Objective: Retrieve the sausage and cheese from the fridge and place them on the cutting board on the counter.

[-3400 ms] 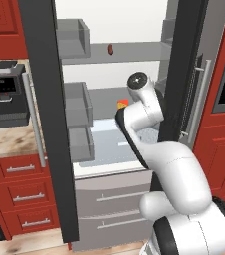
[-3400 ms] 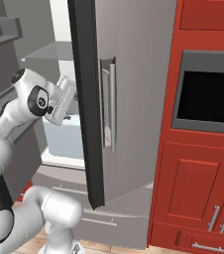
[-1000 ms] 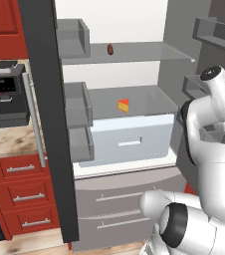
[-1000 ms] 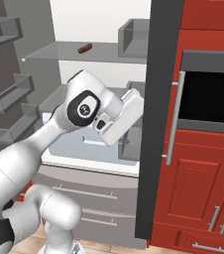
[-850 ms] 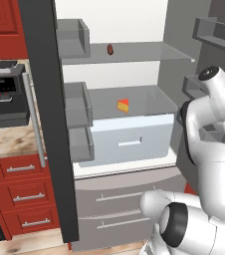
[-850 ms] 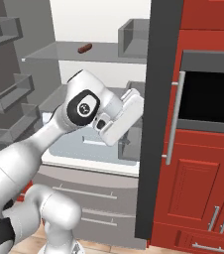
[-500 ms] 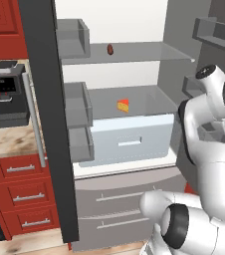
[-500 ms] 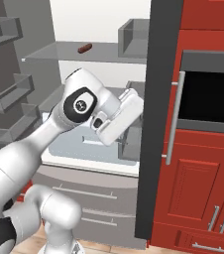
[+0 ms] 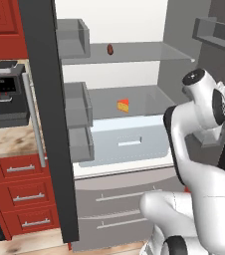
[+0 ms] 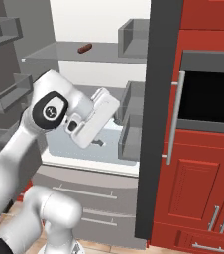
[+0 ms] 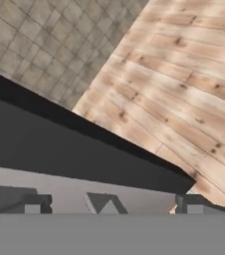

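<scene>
Our claw (image 11: 109, 206) stands wide apart, its two dark fingertips (image 11: 32, 205) spread toward opposite sides of the hand view with nothing between them. Beyond the tips we look along a dark door edge and down onto a pale wooden floor (image 11: 184, 89) and a patch of grey tiles (image 11: 40, 45). In the right base view the white hand sits in front of the fridge's (image 10: 34, 59) open middle, beside the grey bins (image 10: 131, 121) on the inside of the right door.

The cheese (image 9: 123, 105) lies well to the left of our hand on the middle shelf, just above the pale drawer (image 9: 129, 142). The sausage (image 9: 110, 49) rests higher up on the top shelf, further left and back from the claw, and it shows again as a small dark piece (image 10: 84, 48) in the right base view. Neither is touched.

Farther left, past the dark edge of the left door (image 9: 50, 119), the counter (image 9: 5, 139) carries a black coffee machine (image 9: 6, 94) above red drawers (image 9: 22, 191).
</scene>
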